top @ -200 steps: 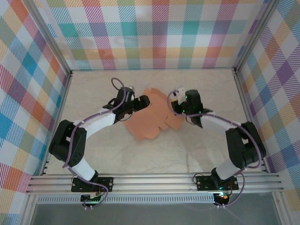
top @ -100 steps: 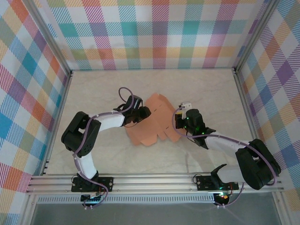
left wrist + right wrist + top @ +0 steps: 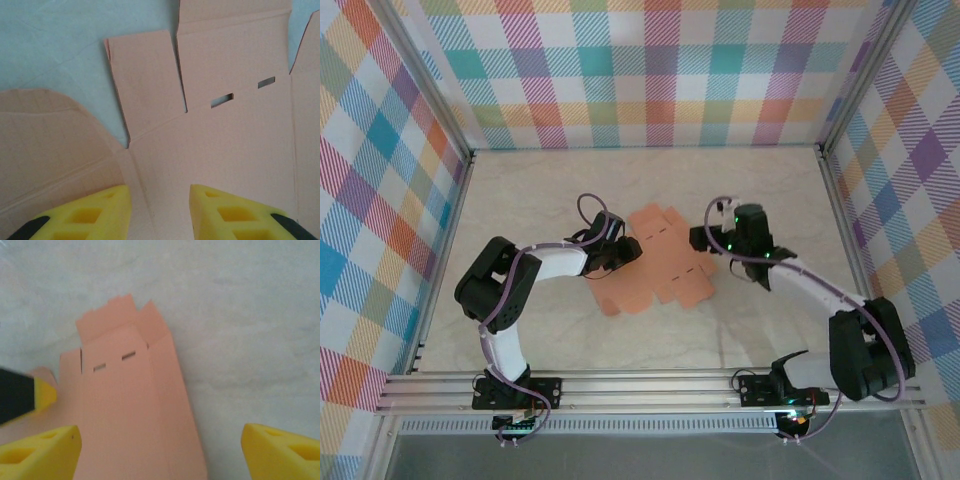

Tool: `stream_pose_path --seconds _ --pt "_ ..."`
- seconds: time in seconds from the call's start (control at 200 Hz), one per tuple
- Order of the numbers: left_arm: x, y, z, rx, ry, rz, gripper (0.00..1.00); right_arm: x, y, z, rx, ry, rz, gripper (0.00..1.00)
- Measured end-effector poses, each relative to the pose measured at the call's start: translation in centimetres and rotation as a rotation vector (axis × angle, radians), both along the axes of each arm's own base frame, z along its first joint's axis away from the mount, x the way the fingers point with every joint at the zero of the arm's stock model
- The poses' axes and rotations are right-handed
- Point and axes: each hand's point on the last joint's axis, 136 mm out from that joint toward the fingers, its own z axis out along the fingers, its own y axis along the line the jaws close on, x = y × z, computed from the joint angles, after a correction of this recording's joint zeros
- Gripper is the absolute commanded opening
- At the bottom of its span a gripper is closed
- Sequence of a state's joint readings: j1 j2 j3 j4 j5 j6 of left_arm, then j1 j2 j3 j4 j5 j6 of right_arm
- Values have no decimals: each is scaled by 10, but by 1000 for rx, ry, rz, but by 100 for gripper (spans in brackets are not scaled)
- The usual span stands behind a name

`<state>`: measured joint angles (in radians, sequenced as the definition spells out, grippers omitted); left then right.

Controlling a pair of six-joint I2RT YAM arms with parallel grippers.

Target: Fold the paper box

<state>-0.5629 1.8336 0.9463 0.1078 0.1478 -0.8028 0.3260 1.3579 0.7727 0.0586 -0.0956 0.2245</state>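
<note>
The paper box is a flat salmon-orange die-cut sheet lying on the table at the middle. It has four small slots and several flaps. My left gripper rests over the sheet's left part, its yellow fingers apart with the card lying beneath them. My right gripper hovers at the sheet's right edge, standing wide open above the paper box. A yellow fingertip of the left gripper shows at the left of the right wrist view.
The pale marbled table is walled by plaid panels at the back and on both sides. An aluminium rail runs along the near edge by the arm bases.
The sheet, partly raised half a second ago, now lies flatter and slightly further right. The right gripper has moved to the right. The left gripper has come down to the sheet.
</note>
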Motion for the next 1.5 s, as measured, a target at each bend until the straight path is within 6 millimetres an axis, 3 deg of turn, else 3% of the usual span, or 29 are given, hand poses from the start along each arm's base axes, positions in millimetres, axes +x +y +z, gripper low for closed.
stream_pose_path --seconds 0.095,0.17,0.42,0.59,0.715,0.91,1.005,1.095,1.21,1.355,1.425,1.5 --pt "0 0 0 4 -7 -10 37 24 0 2 29 81 52 74" --pt "0 -1 0 2 -8 -16 37 35 2 -11 25 155 93 69" --pt "-1 -2 0 0 -20 -30 38 37 19 -78 9 398 218 51" --pt "0 -4 1 -15 -33 -34 39 26 23 -97 34 486 238 47" --pt "0 -4 1 -17 -34 -35 39 26 27 -95 54 499 250 41" --pt "0 -5 2 -20 -34 -37 42 23 32 -98 84 515 257 9" --pt "0 -5 3 -23 -37 -40 46 22 32 -102 83 509 258 1" --pt "-2 -4 5 -24 -43 -43 53 17 32 -102 81 503 262 0" --pt "-6 -2 12 -4 -64 -56 77 13 33 -90 69 468 269 0" --pt "-3 6 23 86 -98 -91 99 12 36 -67 11 373 285 0" --pt "8 4 38 119 -134 -108 100 12 38 -58 -32 317 291 0" --pt "30 -6 72 128 -197 -122 100 10 38 -54 -69 269 299 0"
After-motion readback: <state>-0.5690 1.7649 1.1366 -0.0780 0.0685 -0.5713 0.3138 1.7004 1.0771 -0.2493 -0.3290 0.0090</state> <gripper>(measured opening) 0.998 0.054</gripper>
